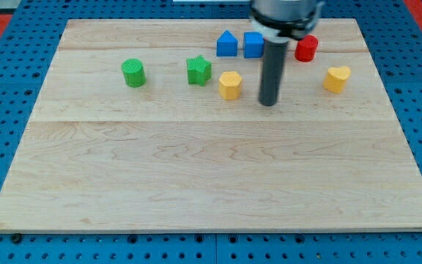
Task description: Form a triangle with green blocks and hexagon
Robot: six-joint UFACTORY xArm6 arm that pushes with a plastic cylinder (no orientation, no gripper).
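A green cylinder block (132, 72) stands at the board's upper left. A green star block (198, 70) stands to its right. A yellow hexagon block (230, 85) sits just right of and slightly below the star. My tip (269, 102) rests on the board a short way to the right of the hexagon, apart from it.
A blue house-shaped block (227, 44) and a blue cube (253, 45) stand near the view's top, the cube partly behind the rod. A red cylinder (306, 48) is right of the rod. A yellow heart block (336, 78) sits at the right. The wooden board (211, 176) lies on a blue pegboard.
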